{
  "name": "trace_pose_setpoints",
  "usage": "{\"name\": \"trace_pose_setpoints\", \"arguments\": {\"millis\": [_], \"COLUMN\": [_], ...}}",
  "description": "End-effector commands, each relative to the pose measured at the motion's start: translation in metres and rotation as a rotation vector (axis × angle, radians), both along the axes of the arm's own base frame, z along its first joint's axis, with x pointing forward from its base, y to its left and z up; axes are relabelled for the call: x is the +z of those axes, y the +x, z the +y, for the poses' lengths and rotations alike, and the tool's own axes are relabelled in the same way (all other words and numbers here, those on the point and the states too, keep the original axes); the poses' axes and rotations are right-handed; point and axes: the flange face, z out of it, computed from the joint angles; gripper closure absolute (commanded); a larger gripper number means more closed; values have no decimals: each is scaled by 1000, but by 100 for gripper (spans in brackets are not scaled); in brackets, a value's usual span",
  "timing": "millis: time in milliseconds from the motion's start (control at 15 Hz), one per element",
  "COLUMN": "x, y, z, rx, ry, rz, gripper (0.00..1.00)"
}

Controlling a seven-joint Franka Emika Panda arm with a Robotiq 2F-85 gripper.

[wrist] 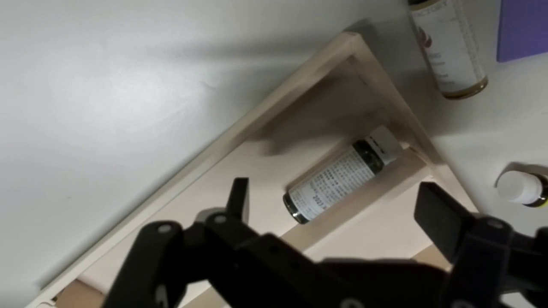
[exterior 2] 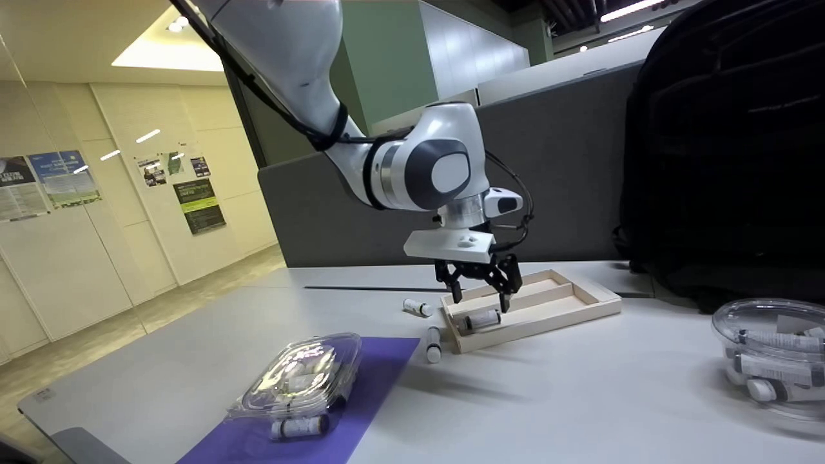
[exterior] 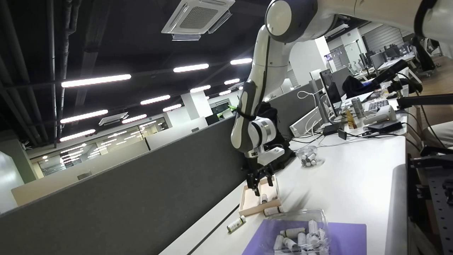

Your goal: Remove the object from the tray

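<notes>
A small vial with a white label and white cap lies on its side in the wooden tray; the vial shows in the wrist view (wrist: 334,184) and both exterior views (exterior: 264,198) (exterior 2: 482,319). The tray (wrist: 257,116) (exterior 2: 535,331) (exterior: 260,209) has a low wooden divider. The vial lies along this divider, its cap close to the tray's end wall. My gripper (wrist: 332,192) is open and empty above the tray. In both exterior views its fingertips (exterior: 264,188) (exterior 2: 481,303) are above the vial, apart from it. In the wrist view the vial appears between the fingers.
Two more vials (exterior 2: 417,307) (exterior 2: 434,345) lie outside the tray by its end. A clear plastic box (exterior 2: 303,380) of vials stands on a purple mat (exterior: 348,237). A clear round tub (exterior 2: 770,367) of vials, a black backpack (exterior 2: 728,161) and a grey partition (exterior: 159,184) are around.
</notes>
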Motion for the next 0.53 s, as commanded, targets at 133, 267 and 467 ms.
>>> {"name": "trace_pose_setpoints", "arguments": {"millis": [133, 267, 467], "x": [-8, -15, -24], "y": [6, 7, 11], "z": [-14, -19, -20], "rx": [27, 26, 57], "ry": [15, 15, 14], "rz": [26, 35, 25], "gripper": [0, 0, 0]}}
